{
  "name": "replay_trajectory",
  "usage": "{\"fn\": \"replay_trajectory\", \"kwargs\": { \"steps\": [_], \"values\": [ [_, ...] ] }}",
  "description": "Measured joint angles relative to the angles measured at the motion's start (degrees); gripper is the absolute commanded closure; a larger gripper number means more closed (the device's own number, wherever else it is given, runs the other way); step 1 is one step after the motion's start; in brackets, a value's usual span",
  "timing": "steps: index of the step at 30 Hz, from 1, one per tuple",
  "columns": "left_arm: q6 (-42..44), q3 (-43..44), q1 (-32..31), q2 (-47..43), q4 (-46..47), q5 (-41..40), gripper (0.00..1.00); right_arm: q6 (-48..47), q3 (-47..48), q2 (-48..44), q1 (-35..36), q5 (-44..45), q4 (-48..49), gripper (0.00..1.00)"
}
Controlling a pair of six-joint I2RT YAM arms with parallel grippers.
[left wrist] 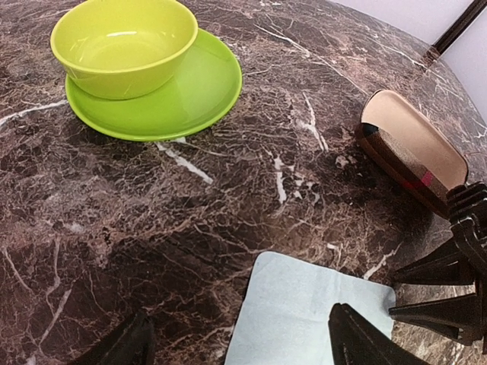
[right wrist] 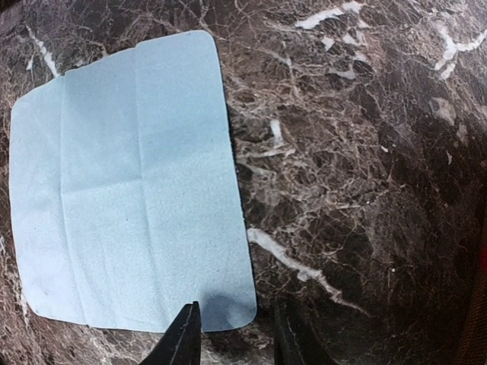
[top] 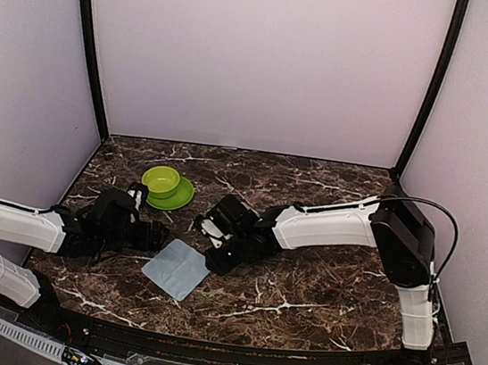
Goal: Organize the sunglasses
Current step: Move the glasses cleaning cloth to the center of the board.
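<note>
- The marble table (top: 320,291) is carrying everything, and both arms are reaching in toward its middle.
- The left gripper (top: 158,236) is hovering low at the cloth's left side. Its fingers are spread wide with nothing between them, probably so it is ready to steady or take the cloth.
- The right gripper (right wrist: 236,334) is working at one corner of the cloth, with its fingers standing only a little apart. The corner is lying flat there, so no pinch is showing. A corner is likely the easiest place to lift from.
- The light blue cloth (top: 177,268) is lying flat and creased between the two grippers.
- The green plate (top: 183,200) is sitting with the bowl (top: 162,179) on it, beyond the left gripper and apart from the cloth.
- The glasses case is lying on the table just beside the right gripper, past the cloth. Its tan inside and glossy brown side are showing, and neither gripper is holding it.
</note>
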Motion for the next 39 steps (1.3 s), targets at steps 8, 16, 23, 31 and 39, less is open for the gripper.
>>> {"fn": "replay_trajectory", "kwargs": {
  "steps": [8, 16, 23, 31, 39],
  "values": [
    [0.24, 0.24, 0.00, 0.87, 0.68, 0.00, 0.17, -0.04, 0.00, 0.11, 0.96, 1.75, -0.17, 0.75],
    [0.59, 1.77, 0.00, 2.38, 0.70, -0.22, 0.16, 0.13, -0.02, 0.11, 2.54, 4.24, -0.39, 0.84],
    [0.90, 2.43, 0.00, 3.78, 0.81, -0.37, 0.16, 0.28, -0.28, 0.11, 2.62, 5.35, -0.04, 0.90],
    [1.44, 2.47, 0.00, 3.98, 0.83, -0.37, 0.16, 0.79, -0.44, 0.11, 2.21, 5.57, 0.59, 0.97],
    [3.23, 2.78, 0.00, 6.82, 2.64, 1.09, 0.19, 0.31, -1.27, 0.02, 1.11, 4.74, 2.38, 1.00]
  ]
}}
